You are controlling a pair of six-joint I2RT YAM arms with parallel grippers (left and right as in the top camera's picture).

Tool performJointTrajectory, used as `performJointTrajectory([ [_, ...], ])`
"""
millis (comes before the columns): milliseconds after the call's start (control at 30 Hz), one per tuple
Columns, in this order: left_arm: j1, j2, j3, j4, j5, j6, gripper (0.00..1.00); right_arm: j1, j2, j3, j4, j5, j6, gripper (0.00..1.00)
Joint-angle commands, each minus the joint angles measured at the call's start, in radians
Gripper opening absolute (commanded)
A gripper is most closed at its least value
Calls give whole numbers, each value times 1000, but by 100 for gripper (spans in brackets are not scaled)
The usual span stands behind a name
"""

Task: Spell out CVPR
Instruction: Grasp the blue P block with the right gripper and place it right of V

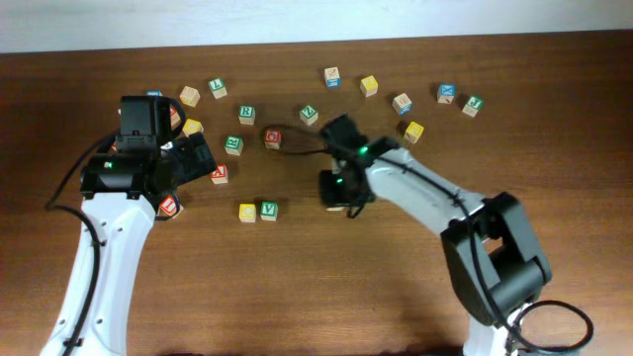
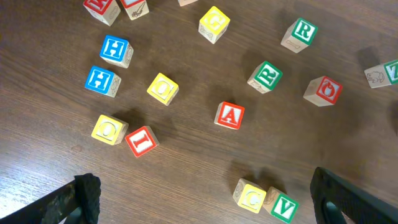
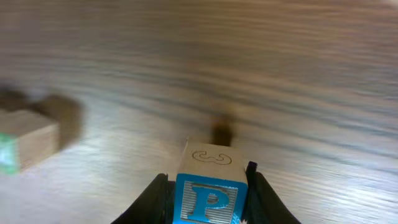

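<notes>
Between the right gripper's (image 1: 337,198) fingers: the blue P block (image 3: 210,202) sat clamped on both sides, its letter facing the wrist camera. Whether it touched the wood could not be told.
Just toward the left arm's side: a strip of bare table (image 1: 396,297) came first. Beyond it stood the green V block (image 1: 268,210), with the yellow C block (image 1: 247,212) a small gap away from its far side.
Step in hand: C and V looked set. P was the third letter, judged to be on its way to the spot beside V.
Next move: it called for setting P down in line with the row, close to V without nudging it, then spreading the fingers.
Left gripper (image 2: 208,196): its fingers stood wide apart and held nothing, hovering above the loose blocks.
Farther back: two green R blocks (image 1: 246,113) (image 1: 233,144) lay near each other, either one fit for the last letter.
Room: open wood lay in front of the row and to its right. The table's edges were well away, and the spare blocks crowded only behind.
</notes>
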Motion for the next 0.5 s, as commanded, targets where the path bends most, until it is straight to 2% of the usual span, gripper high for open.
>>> performJointTrajectory([
  [0, 2, -3, 7, 0, 3, 1, 99, 67, -35, 8, 64, -16, 61, 24],
  [67, 2, -3, 7, 0, 3, 1, 99, 100, -34, 8, 95, 4, 95, 24],
  [167, 2, -3, 7, 0, 3, 1, 99, 142, -27, 8, 97, 135, 143, 24],
  [467, 18, -3, 7, -3, 3, 0, 99, 193, -2, 8, 152, 147, 210, 25],
])
